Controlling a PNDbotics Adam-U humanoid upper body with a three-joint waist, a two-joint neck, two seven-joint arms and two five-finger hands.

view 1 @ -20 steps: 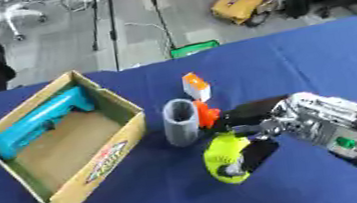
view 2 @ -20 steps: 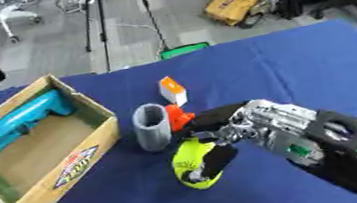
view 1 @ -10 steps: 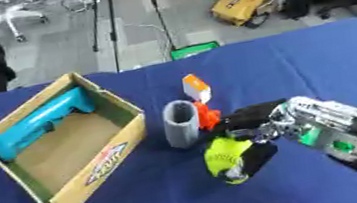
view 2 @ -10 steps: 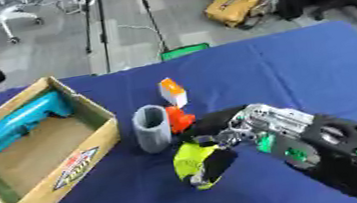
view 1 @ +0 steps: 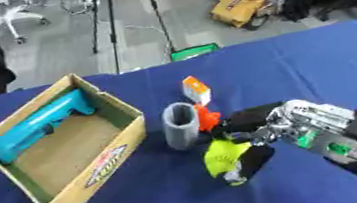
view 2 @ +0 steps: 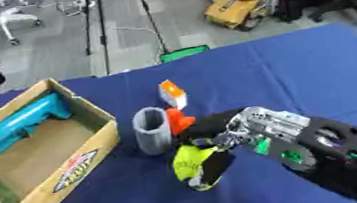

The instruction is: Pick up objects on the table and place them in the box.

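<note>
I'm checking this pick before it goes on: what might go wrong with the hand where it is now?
1. The right hand reaches over the yellow-green ball, with the grey cylindrical cup and small orange piece close beside it; closing or lifting could knock the upright cup over.
2. The open cardboard box already holds a long teal tool, so an object dropped in may land on it or catch the box wall.

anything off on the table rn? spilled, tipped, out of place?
Nothing stands out. The grey cup stands upright, the teal tool lies inside the cardboard box, and the small orange-and-white box sits behind the cup. The right hand is at the yellow-green ball, which rests on the table.
</note>
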